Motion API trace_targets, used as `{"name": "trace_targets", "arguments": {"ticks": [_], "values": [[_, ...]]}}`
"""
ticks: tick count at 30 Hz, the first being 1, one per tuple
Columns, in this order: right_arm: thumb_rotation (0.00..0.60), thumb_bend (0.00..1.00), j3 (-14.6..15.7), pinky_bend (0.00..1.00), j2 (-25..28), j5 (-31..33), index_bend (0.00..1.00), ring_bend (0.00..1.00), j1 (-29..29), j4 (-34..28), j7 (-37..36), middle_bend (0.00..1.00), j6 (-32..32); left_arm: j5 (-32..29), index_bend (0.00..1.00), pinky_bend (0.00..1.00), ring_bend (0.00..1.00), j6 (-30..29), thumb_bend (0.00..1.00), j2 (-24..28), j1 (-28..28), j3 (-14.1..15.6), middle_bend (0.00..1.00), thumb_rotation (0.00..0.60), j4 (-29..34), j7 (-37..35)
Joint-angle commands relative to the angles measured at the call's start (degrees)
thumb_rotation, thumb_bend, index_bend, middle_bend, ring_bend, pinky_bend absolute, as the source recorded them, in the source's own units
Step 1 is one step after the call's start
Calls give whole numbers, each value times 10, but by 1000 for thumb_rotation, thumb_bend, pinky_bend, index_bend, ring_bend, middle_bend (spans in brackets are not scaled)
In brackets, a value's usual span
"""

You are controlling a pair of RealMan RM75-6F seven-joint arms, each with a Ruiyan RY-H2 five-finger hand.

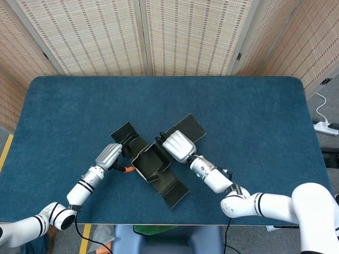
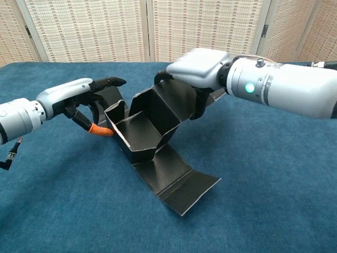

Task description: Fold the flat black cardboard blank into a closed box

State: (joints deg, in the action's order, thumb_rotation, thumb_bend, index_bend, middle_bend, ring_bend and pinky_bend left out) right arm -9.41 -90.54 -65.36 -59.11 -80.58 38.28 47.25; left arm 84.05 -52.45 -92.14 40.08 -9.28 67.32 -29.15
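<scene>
The black corrugated cardboard box blank point(image 2: 150, 134) sits mid-table on the dark blue felt-covered table point(image 1: 254, 116), partly formed: two side walls are up around the base, making an open trough, w/ one long flap point(image 2: 181, 182) lying flat toward the table's near edge and another panel point(image 1: 186, 126) lying out behind the blank.

The left hand point(image 2: 79, 100) is just beside the blank's left wall; its fingers point(image 2: 108, 83) reach out over that wall's top edge, slightly apart, and its orange-tipped thumb point(image 2: 97, 129) touches the wall's outer side near the top edge. Whether the wall is actually pinched can't be told. The right hand point(image 2: 197, 66) is on the blank's opposite side, palm over the taller right wall, fingers curled down behind it; grip vs. plain push can't be told either.

Judgement: the walls look held up by hand pressure only, nothing locked. If either hand lets go early, the creases prob. spring back flat. Uneven push from the two sides could spin the blank on the felt or skew the trough, so flaps won't line up. Too much squeeze might crush the corrugation at the folds.
</scene>
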Motion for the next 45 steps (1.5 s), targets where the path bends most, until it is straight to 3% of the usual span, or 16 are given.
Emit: {"name": "trace_targets", "arguments": {"ticks": [1,7,19,33,37,39,45], "values": [[600,333,5,1000,17,-41,511,787,-23,7,-18,445,-27,8,0,525,412,27,197,20,13,13,0,600,14,-45],[600,332,14,1000,19,-115,511,786,-47,37,-70,446,-45,44,0,518,393,57,198,49,34,44,0,600,23,-152],[600,333,46,1000,1,-254,511,785,-85,126,-224,444,-29,91,0,508,390,56,200,47,62,91,0,600,-2,-320],[600,333,72,1000,-23,-308,511,782,-102,204,-269,404,-16,64,3,503,390,82,198,2,86,93,1,600,-62,-414],[600,331,72,1000,-31,-311,508,780,-101,216,-272,345,-7,69,96,503,421,82,199,-4,91,101,102,600,-71,-464],[600,322,72,1000,-35,-312,445,774,-100,221,-271,286,-2,69,175,505,452,82,198,-7,93,102,185,600,-76,-485],[600,229,62,1000,-38,-304,12,725,-94,223,-259,12,11,70,350,509,510,81,198,-16,97,109,365,600,-91,-494]]}}
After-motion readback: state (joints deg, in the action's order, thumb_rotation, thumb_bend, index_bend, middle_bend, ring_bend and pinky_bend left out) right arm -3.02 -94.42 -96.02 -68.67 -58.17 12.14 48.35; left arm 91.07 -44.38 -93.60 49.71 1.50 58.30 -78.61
